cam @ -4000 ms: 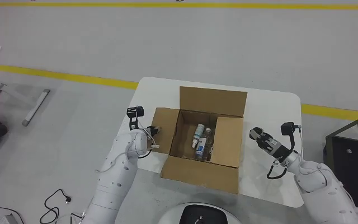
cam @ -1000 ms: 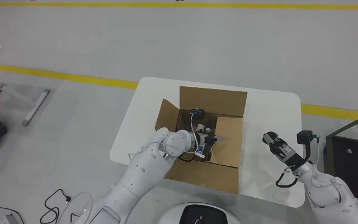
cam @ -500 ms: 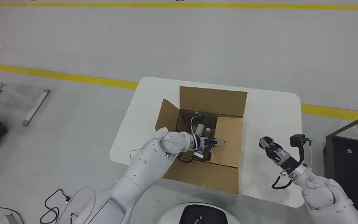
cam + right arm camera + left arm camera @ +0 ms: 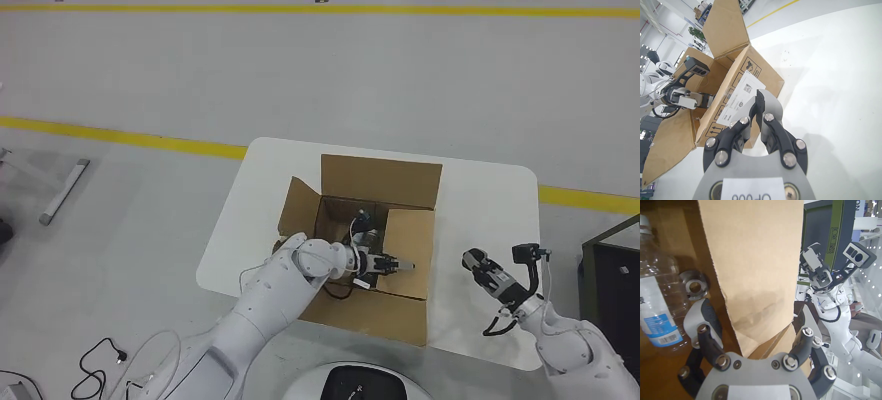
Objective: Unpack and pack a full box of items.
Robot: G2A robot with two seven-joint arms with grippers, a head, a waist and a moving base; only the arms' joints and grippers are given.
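white table on a grey floor with yellow lines, carrying an open cardboard box near its middle.

left pincer: fingers spread wide, astride the box flap on the robot's right. one finger is inside the box and the other outside it. the flap stands between them, and whether either finger touches it cannot be told. near the inner finger lies a round metal part with a hole. next to that is a clear plastic bottle with a white cap and a blue-and-white label. both are inside the box.

right pincer: fingers pressed together, holding nothing, over the table to the right of the box and apart from its labelled side wall.

box: all four flaps open.
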